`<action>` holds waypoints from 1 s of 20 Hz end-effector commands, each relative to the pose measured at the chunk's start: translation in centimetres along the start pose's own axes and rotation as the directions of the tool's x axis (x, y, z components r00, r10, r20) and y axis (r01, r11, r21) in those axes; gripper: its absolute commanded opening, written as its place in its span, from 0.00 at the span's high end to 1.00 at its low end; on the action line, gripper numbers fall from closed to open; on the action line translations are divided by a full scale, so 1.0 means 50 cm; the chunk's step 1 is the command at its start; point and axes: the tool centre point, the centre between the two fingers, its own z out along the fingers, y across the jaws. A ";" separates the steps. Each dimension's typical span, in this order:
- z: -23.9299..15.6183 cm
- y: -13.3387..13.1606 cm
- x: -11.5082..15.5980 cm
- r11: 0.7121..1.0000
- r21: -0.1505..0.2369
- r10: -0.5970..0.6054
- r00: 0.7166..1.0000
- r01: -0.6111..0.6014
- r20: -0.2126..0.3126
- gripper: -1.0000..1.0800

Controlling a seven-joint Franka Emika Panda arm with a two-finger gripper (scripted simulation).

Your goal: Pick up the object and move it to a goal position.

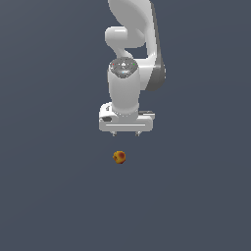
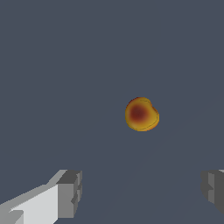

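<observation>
Jaws spread wide and gripping nothing, the glossy white gripper [image 1: 126, 133] is hovering above the ball [image 1: 119, 157], apart from it. The small, round, orange-red-yellow mottled fruit is lying on the flat, matte slate-grey floor [image 1: 49, 196].

Background: uniform dark slate-blue surface [image 1: 49, 196], edge to edge | Walls, furniture, windows: none discernible | Light: even, diffuse, source unseen | Texture: flat, unmarked | Both views agree
</observation>
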 end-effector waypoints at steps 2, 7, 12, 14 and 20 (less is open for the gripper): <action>0.000 -0.001 0.000 1.000 0.000 -0.001 1.000 0.001 0.000 0.04; -0.005 -0.025 0.000 0.999 0.015 -0.028 1.000 0.028 0.000 0.04; -0.011 -0.048 -0.003 0.999 0.028 -0.043 0.999 0.043 0.000 0.04; -0.012 -0.048 -0.003 0.999 0.028 -0.041 0.999 0.041 0.000 0.04; -0.005 -0.042 0.001 0.998 0.024 -0.064 0.998 0.064 -0.001 0.04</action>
